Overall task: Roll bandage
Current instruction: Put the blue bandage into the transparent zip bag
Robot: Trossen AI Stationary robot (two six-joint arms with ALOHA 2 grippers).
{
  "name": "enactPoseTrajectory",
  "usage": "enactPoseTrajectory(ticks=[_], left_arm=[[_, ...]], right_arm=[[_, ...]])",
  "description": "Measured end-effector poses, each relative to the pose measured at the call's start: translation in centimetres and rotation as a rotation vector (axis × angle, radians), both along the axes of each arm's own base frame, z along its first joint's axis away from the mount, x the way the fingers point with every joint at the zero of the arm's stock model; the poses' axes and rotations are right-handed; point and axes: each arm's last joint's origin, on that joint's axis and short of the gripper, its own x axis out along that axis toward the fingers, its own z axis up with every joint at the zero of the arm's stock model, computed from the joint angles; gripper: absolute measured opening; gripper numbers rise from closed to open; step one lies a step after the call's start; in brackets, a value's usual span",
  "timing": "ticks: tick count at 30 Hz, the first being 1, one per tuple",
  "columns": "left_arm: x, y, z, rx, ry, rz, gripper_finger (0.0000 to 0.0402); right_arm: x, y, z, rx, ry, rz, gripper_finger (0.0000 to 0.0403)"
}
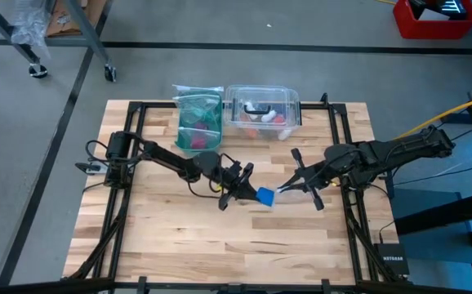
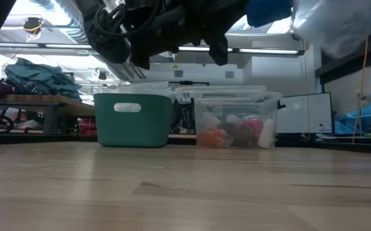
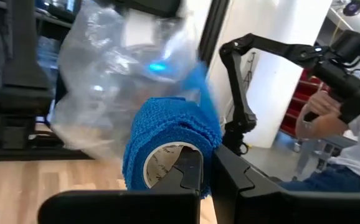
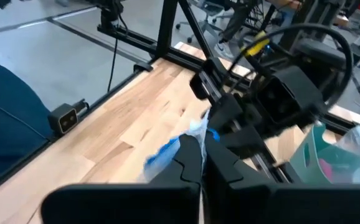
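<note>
Bare table fills the frame's lower half; green bin and clear box block the upper centre.

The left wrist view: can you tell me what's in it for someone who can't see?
The left gripper is shut on a blue bandage roll with a white core. A crinkly clear plastic bag hangs just behind it, above the wooden table.

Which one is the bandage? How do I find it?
Find the wooden table, then its middle, where the two dark arms meet. The bandage is the small bright blue roll pinched in the left gripper, beside the right gripper's crinkly clear plastic. Nothing else there is blue; the boxes sit farther back.
</note>
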Motion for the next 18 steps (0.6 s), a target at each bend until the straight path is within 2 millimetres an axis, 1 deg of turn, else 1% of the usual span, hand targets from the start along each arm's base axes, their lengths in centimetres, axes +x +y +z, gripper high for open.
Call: enactPoseTrajectory(ticks=[7,10,13,18], left_arm=[[0.0,0.5,0.2,-0.014,-0.012,0.023,0.0001],[0.0,0.6,0.1,-0.040,0.016,0.020,0.0001],[0.2,1.0,-0.6,-0.048,0.092,0.028,0.0001],[0.3,2.4,-2.3,-0.138,0.319,0.058,0.0003]], right_arm=[[0.0,0.0,0.1,0.004,-0.009,0.005,0.0001],[0.0,0.0,0.1,0.007,-0.008,0.012,0.0001],[0.0,0.1,0.1,0.014,-0.006,0.034,0.0001],[-0.2,0.1,0.2,0.022,-0.012,0.056,0.0001]])
